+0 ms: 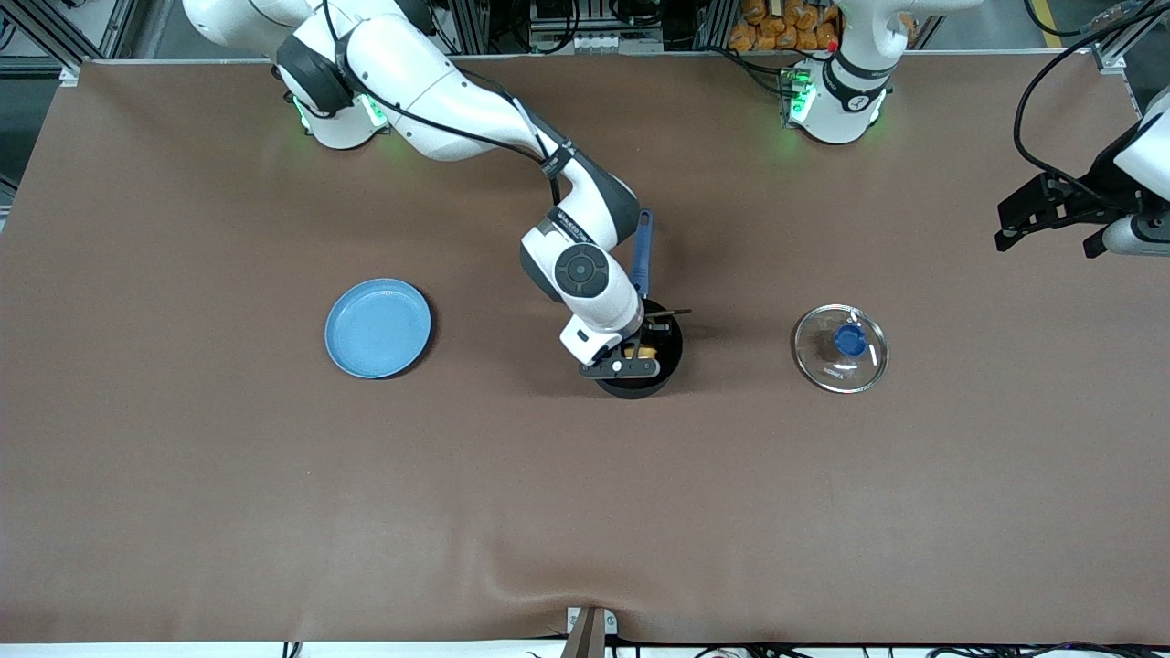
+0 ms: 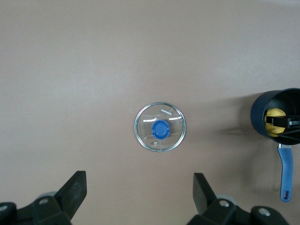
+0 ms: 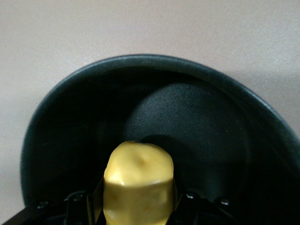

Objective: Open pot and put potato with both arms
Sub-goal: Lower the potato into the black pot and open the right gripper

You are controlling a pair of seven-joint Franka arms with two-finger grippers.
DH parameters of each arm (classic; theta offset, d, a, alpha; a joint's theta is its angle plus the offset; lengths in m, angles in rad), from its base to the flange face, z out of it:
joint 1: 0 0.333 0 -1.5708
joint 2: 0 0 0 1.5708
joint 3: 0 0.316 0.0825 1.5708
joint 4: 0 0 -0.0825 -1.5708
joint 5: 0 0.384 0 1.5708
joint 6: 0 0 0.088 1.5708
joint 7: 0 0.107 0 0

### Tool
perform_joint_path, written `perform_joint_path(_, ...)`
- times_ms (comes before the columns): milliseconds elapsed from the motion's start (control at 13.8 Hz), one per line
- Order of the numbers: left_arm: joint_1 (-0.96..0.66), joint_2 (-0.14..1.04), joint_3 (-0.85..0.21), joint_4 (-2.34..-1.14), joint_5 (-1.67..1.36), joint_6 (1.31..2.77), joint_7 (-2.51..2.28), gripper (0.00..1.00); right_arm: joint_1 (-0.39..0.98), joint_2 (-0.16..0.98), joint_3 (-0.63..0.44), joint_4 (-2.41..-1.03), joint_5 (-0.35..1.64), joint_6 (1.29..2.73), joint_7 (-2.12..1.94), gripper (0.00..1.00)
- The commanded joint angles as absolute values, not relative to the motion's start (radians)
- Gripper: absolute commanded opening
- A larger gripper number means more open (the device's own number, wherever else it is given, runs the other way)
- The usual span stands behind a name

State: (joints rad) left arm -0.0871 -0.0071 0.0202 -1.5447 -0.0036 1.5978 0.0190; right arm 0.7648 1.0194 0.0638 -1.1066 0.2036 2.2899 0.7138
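The black pot [image 1: 675, 352] stands open in the middle of the table, its blue handle [image 1: 643, 251] pointing toward the robots' bases. My right gripper [image 1: 640, 353] is shut on the yellow potato [image 1: 645, 351] and holds it in the pot's mouth. In the right wrist view the potato [image 3: 138, 178] sits between the fingers over the pot's dark inside [image 3: 197, 122]. The glass lid [image 1: 841, 348] with its blue knob lies on the table beside the pot, toward the left arm's end. My left gripper [image 1: 1049, 242] is open and empty, high over the left arm's end of the table. The left wrist view shows the lid [image 2: 160, 127] and the pot [image 2: 262, 112].
A flat light-blue plate [image 1: 377, 327] lies on the brown table cover beside the pot, toward the right arm's end. The right arm's forearm hangs over the pot's handle.
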Motion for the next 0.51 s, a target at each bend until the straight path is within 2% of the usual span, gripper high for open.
perform_joint_path(0,-0.069,-0.021,0.005,-1.539,-0.023,1.575,0.011,1.00,0.776,1.046,0.054,-1.063,0.102,2.290,0.727,0.99)
perform_joint_path(435,-0.078,-0.029,0.011,-1.540,-0.021,1.582,-0.001,1.00,0.758,1.003,0.075,-1.055,0.087,2.249,0.747,1.00)
